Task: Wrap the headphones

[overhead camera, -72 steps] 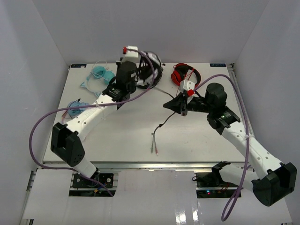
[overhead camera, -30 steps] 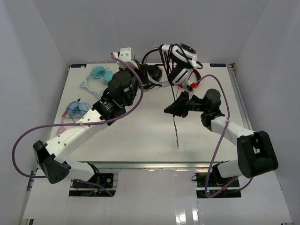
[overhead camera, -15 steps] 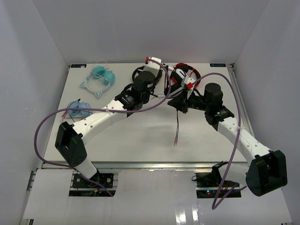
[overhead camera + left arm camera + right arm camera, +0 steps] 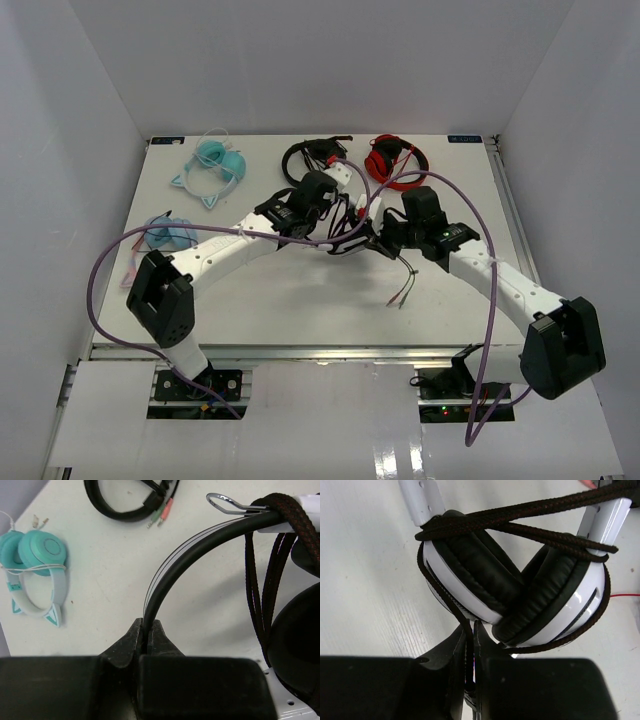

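The headphones (image 4: 520, 595) have white earcups with black pads pressed together, and their braided black cable (image 4: 520, 517) is wound across the yokes and around the cups. My left gripper (image 4: 148, 632) is shut on the black headband (image 4: 190, 555). My right gripper (image 4: 471, 636) is shut on the cable just below the cups. In the top view the headphones (image 4: 352, 232) hang low over the table's middle between the left gripper (image 4: 338, 222) and the right gripper (image 4: 376, 238). The loose cable end with its plugs (image 4: 400, 293) lies on the table.
All-black headphones (image 4: 310, 155) and red headphones (image 4: 393, 157) lie at the back of the table (image 4: 280, 300). Teal cat-ear headphones (image 4: 213, 160) are at the back left, another blue pair (image 4: 165, 232) at the left edge. Purple arm cables loop over both sides.
Both arms have brought the headphones down from high at the back to low over the table's middle. The dangling cable end swung right and now lies on the table.
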